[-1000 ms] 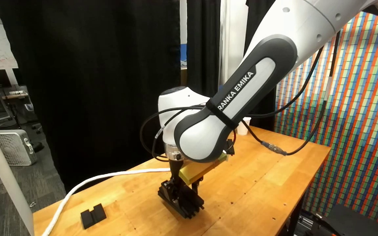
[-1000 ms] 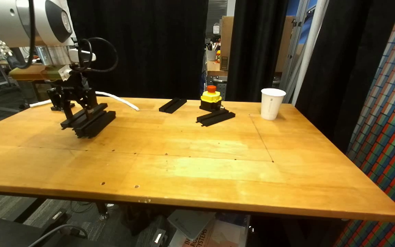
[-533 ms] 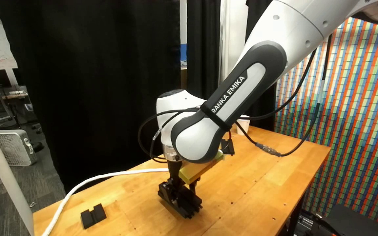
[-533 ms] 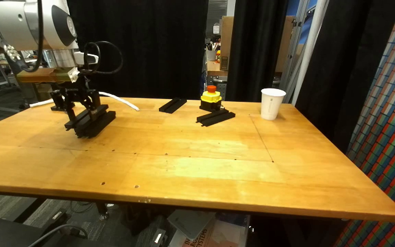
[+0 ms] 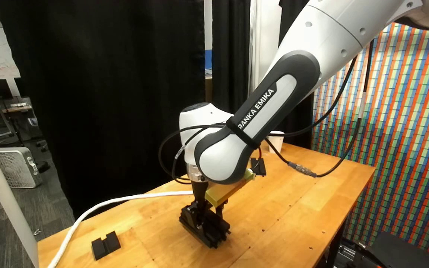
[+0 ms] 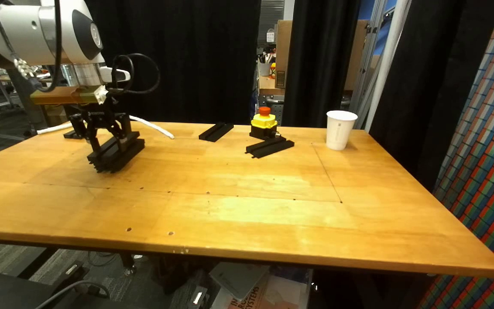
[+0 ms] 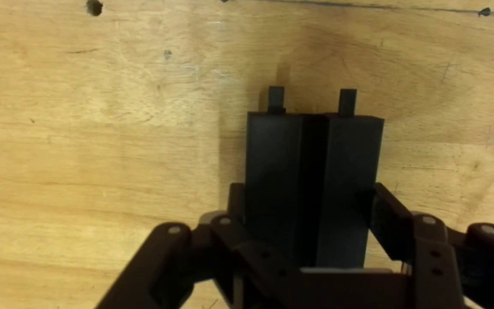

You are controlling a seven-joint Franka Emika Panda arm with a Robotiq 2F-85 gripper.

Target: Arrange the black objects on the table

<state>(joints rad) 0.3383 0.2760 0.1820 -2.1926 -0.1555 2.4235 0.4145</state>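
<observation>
My gripper is shut on a black grooved block, with one finger against each long side in the wrist view. Two small prongs stick out of its far end. In an exterior view the held block lies level over another black block on the table, nearly lined up with it. I cannot tell whether they touch; the lower one is hidden in the wrist view. More black grooved blocks lie flat: one at the back, one angled by the button box, and one at the table's side.
A yellow and black box with a red button stands behind the angled block. A white paper cup stands near the back right corner. A white cable runs along the table's back edge. Black curtains hang behind.
My gripper has moved a little to the right in an exterior view with the held block, which now covers the lower block more squarely. The lower block has not moved.
</observation>
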